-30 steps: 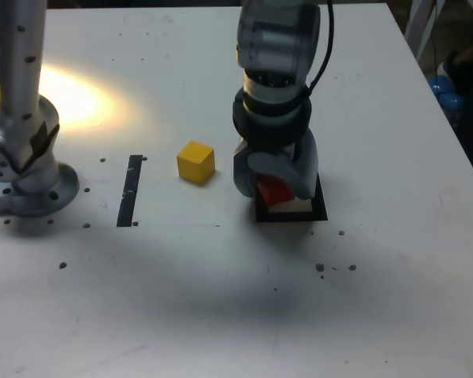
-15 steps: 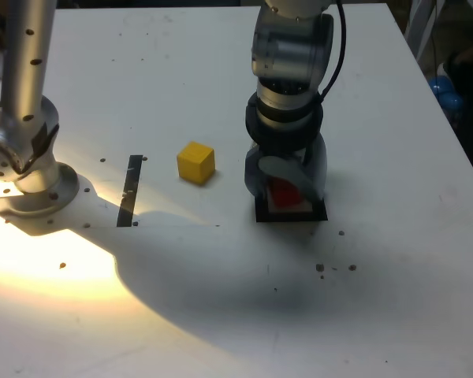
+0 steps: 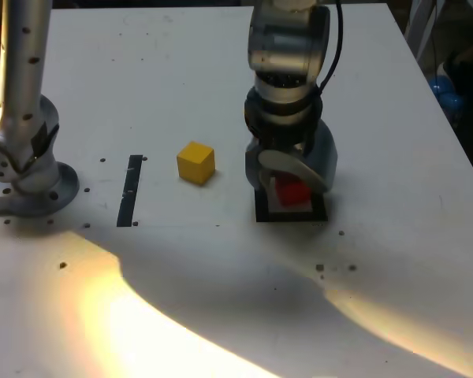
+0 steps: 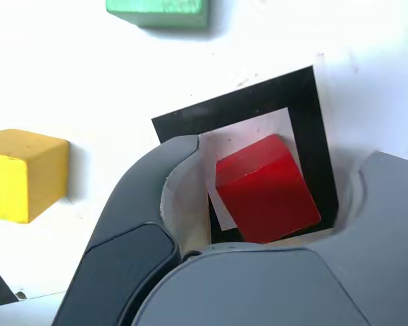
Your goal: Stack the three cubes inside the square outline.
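Inside black tape (image 4: 316,149), a smooth, solid red cube (image 4: 266,190) sits angled.

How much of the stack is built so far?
Only the start: the red cube sits within the square outline, slightly askew, with nothing on top. The hand is open around it, so it looks just set down. Left to do: the yellow cube and the green cube both lie outside the outline, unstacked.
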{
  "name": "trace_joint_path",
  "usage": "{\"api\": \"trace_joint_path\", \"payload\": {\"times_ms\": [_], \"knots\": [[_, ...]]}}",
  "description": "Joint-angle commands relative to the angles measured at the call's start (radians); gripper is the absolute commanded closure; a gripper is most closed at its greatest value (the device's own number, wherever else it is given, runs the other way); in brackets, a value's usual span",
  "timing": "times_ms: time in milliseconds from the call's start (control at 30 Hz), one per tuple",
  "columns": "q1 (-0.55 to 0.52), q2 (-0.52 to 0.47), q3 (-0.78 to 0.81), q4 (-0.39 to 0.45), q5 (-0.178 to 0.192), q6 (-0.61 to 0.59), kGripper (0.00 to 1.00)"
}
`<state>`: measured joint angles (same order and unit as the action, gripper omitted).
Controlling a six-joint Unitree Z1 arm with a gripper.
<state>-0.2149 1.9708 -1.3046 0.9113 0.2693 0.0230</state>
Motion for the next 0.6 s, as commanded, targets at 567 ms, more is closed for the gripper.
{"api": "trace_joint_path", "payload": {"times_ms": [567], "knots": [[0.003, -0.216, 0.013, 0.255, 0.002, 0.127, 0.00]]}}
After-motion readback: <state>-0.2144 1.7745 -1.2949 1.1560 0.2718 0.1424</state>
